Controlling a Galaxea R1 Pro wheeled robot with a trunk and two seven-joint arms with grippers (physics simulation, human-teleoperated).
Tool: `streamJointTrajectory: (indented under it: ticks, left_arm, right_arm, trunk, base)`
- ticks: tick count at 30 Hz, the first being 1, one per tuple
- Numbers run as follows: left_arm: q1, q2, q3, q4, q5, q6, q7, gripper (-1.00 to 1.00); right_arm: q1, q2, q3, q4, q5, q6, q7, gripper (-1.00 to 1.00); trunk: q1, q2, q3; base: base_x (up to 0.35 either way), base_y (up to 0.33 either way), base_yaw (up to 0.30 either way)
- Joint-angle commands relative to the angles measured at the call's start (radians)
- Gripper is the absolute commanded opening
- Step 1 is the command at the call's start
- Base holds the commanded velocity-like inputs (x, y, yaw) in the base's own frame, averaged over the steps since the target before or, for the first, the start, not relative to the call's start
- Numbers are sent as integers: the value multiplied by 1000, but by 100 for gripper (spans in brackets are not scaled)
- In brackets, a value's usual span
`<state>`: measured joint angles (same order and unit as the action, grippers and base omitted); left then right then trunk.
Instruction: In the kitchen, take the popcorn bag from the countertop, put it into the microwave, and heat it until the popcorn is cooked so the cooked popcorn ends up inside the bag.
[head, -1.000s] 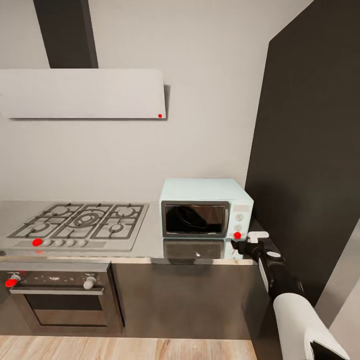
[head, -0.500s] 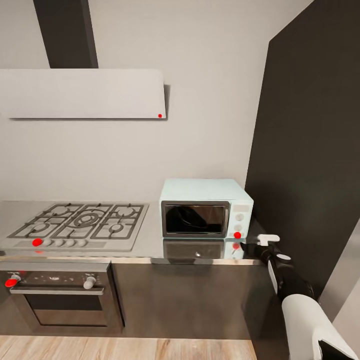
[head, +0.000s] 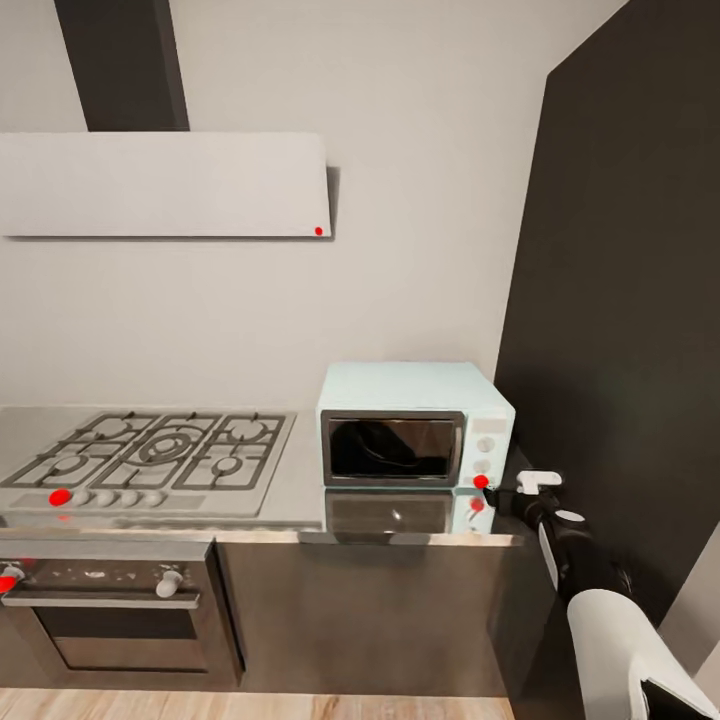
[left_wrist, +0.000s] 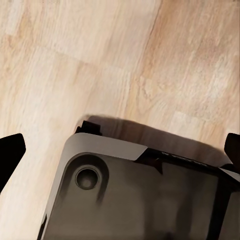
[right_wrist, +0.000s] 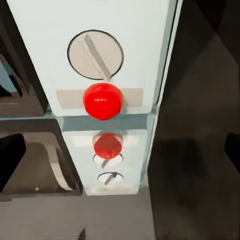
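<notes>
Microwave (head: 415, 425) door shut, interior dim, right gripper (head: 503, 494) jaws apart, empty, left jaws unclear

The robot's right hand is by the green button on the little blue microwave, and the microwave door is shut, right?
Almost. The button is red, not green, as the right wrist view shows. The right gripper is indeed beside it, and the microwave door is shut.
</notes>
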<state>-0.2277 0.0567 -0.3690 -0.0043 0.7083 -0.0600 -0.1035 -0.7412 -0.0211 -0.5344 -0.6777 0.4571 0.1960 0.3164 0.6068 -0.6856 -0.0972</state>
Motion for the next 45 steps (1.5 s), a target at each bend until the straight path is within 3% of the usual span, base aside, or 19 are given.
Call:
streamJointTrajectory:
  ticks: [1,15,16,45]
  left_arm:
    - [-1,0,-8,1,10,-3,-4,100]
    - [-1,0,-8,1,10,-3,-4,100]
    - [-1,0,-8,1,10,-3,-4,100]
    - [-1,0,-8,1,11,-3,-4,100]
  right_arm:
    - [-1,1,-5,13,10,1,8,100]
    - [-1,2,-3,43,15,-7,11,100]
    - [-1,2,-3,43,15,-7,9,-100]
    - [-1,-5,-1,79,10,-5,7,-100]
  trunk:
    - [0,-1,-2]
    - [0,-1,-2]
    - [0,-1,-2]
    - [0,-1,-2]
  base:
    - [105,0,0]
    - [12,0,0]
    - [0,0,0]
    - [64,0,0]
